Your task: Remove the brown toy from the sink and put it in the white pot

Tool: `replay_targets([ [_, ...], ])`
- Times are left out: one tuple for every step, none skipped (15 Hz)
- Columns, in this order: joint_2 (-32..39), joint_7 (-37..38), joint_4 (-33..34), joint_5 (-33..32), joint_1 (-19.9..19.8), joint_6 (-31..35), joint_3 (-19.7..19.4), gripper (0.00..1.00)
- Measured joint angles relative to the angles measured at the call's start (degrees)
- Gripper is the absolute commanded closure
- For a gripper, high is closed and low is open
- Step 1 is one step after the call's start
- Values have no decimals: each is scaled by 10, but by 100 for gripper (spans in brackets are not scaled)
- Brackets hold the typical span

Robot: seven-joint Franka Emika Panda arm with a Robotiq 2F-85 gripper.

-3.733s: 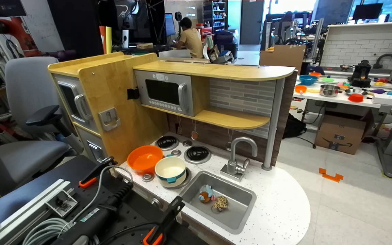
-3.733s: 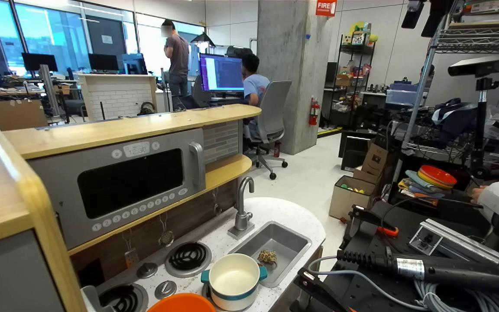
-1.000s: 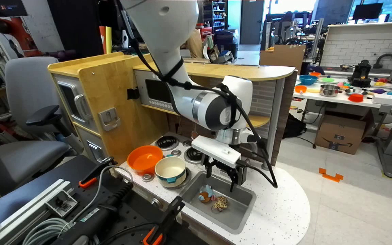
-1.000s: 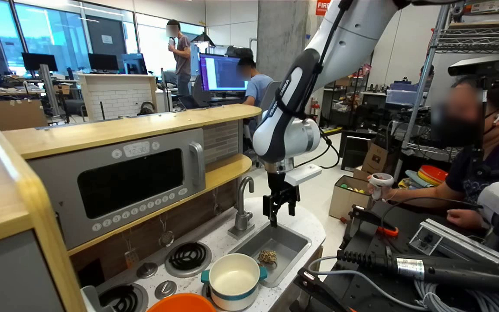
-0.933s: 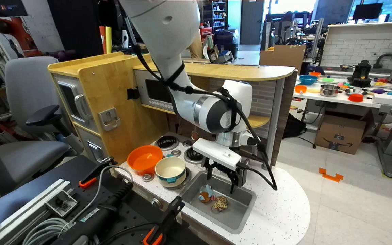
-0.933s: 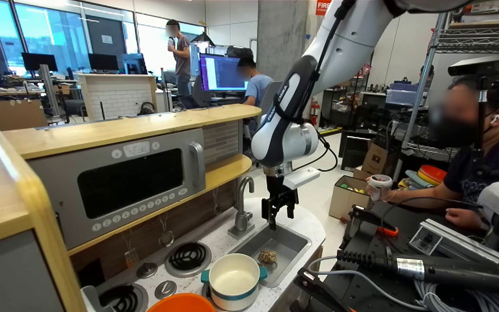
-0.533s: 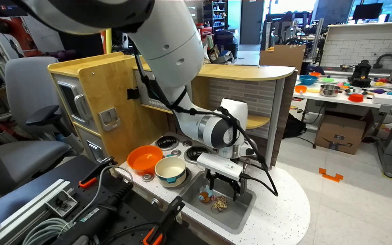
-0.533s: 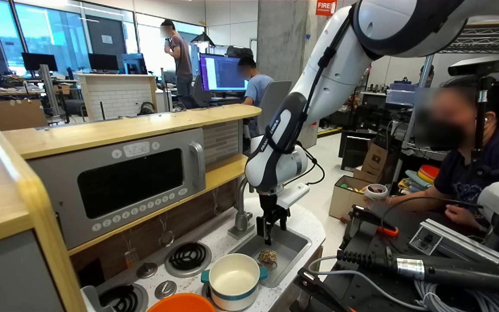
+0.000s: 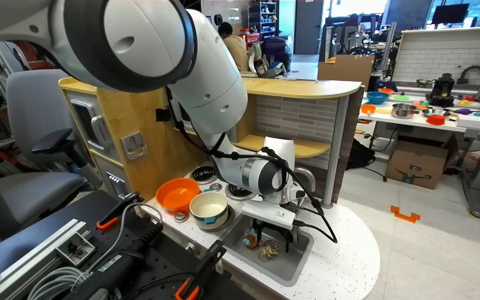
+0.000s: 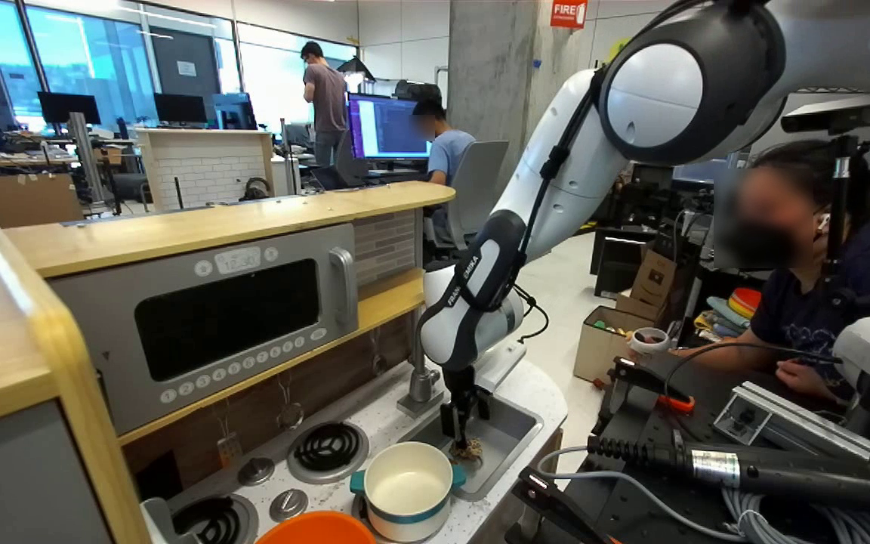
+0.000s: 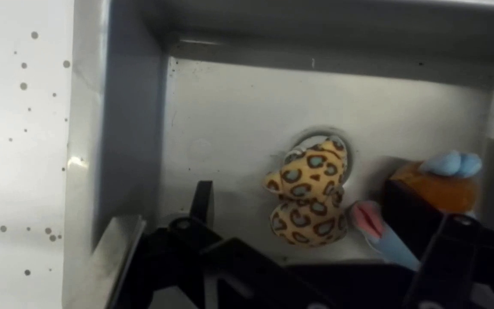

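The brown toy, a small tan toy with brown leopard spots, lies in the silver-grey sink. It shows in both exterior views [image 9: 269,251] [image 10: 470,452] and in the wrist view [image 11: 311,193]. The sink shows two toys on its floor in the wrist view [image 11: 230,90] and in an exterior view [image 9: 292,266]. My gripper [image 11: 300,189] is open and points down inside the basin, with one finger on each side of the brown toy. It holds nothing. The white pot [image 9: 209,203] [image 10: 408,483], cream inside with teal handles, stands on a burner beside the sink.
An orange-brown and blue toy [image 9: 249,241] [image 11: 444,189] lies beside the brown toy, partly covered by my right-hand finger in the wrist view. An orange bowl [image 9: 175,195] stands by the pot. The faucet [image 10: 421,385] and wooden shelf [image 10: 397,291] are close to my arm.
The arm was out of view at first, then came in above the sink. My open gripper has since moved down into the basin, around the brown toy. Toys, pot and bowl have not moved.
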Motion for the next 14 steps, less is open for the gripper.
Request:
replay_targets([
  [8, 0, 8, 0, 0, 0, -2, 0],
  [15, 0, 15, 0, 0, 0, -5, 0],
  [22, 0, 22, 0, 0, 0, -7, 0],
  [29, 0, 29, -1, 0, 0, -8, 0],
  [35, 0, 36, -1, 0, 0, -9, 0],
  [42, 0, 42, -2, 0, 0, -10, 0],
  [49, 0, 49, -3, 0, 0, -10, 25],
  [56, 0, 55, -4, 1, 0, -11, 28],
  [63, 0, 62, -7, 1, 0, -11, 34],
  [65, 0, 63, -12, 3, 0, -11, 44],
  [65, 0, 62, -16, 5, 1, -11, 51],
  [65, 0, 61, -19, 6, 1, -11, 58],
  [65, -1, 60, -21, 7, 2, -11, 66],
  [65, -3, 60, -21, 8, 2, -11, 73],
])
